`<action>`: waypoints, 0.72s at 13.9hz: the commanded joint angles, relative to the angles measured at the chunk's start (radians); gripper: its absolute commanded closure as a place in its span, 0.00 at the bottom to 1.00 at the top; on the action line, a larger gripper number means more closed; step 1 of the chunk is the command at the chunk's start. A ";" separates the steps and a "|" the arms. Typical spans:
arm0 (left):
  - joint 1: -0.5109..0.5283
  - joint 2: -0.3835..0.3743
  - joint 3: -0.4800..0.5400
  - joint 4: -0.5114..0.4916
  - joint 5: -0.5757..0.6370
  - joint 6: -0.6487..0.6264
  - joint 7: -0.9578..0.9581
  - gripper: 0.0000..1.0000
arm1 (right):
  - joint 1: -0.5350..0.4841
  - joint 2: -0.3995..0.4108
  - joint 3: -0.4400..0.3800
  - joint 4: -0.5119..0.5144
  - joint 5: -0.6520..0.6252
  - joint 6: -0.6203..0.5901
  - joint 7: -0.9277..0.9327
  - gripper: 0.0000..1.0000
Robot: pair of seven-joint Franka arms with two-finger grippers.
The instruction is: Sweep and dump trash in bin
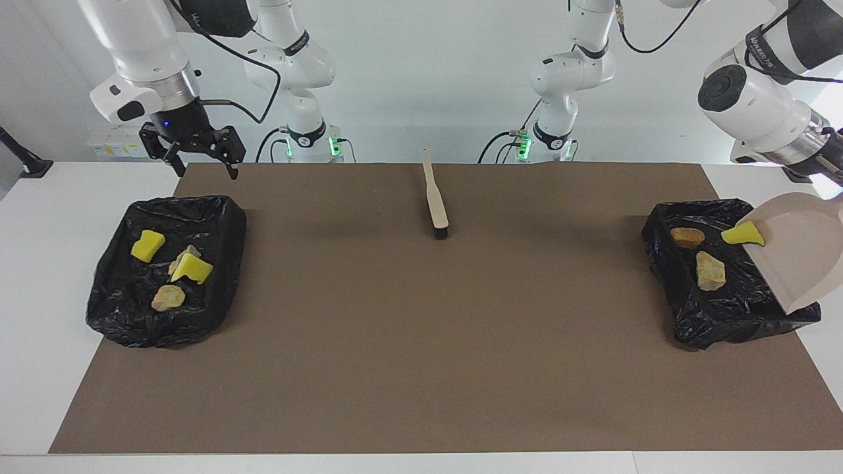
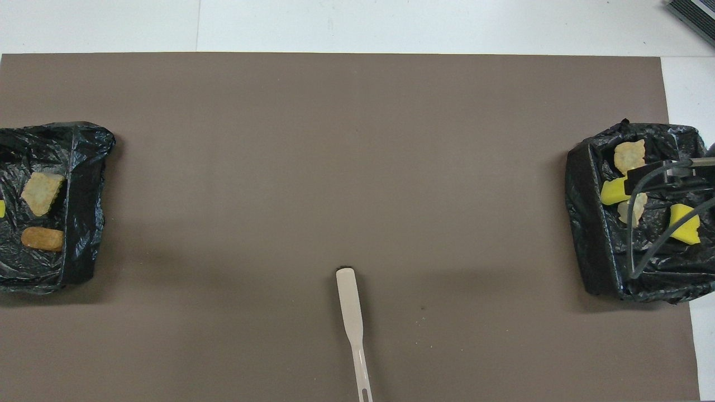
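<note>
Trash [image 1: 710, 270]: seven scraps across two bins [image 1: 217, 263]; left hand [image 1: 838, 176] pinches dustpan [image 1: 807, 253], right hand [image 1: 202, 162] spread.

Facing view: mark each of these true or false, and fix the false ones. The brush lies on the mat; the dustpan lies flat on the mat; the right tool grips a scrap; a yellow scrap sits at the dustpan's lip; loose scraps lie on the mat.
1. The brush lies on the mat. True.
2. The dustpan lies flat on the mat. False: it is held up, tilted over the bin at the left arm's end.
3. The right tool grips a scrap. False: it is open and empty, up in the air beside the bin at the right arm's end.
4. A yellow scrap sits at the dustpan's lip. True.
5. Loose scraps lie on the mat. False: every scrap in view is in a bin or at the dustpan.
</note>
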 commanded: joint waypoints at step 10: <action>-0.051 0.039 0.010 0.205 -0.332 -0.183 -0.311 1.00 | -0.014 -0.089 0.007 -0.119 0.091 -0.002 0.074 0.00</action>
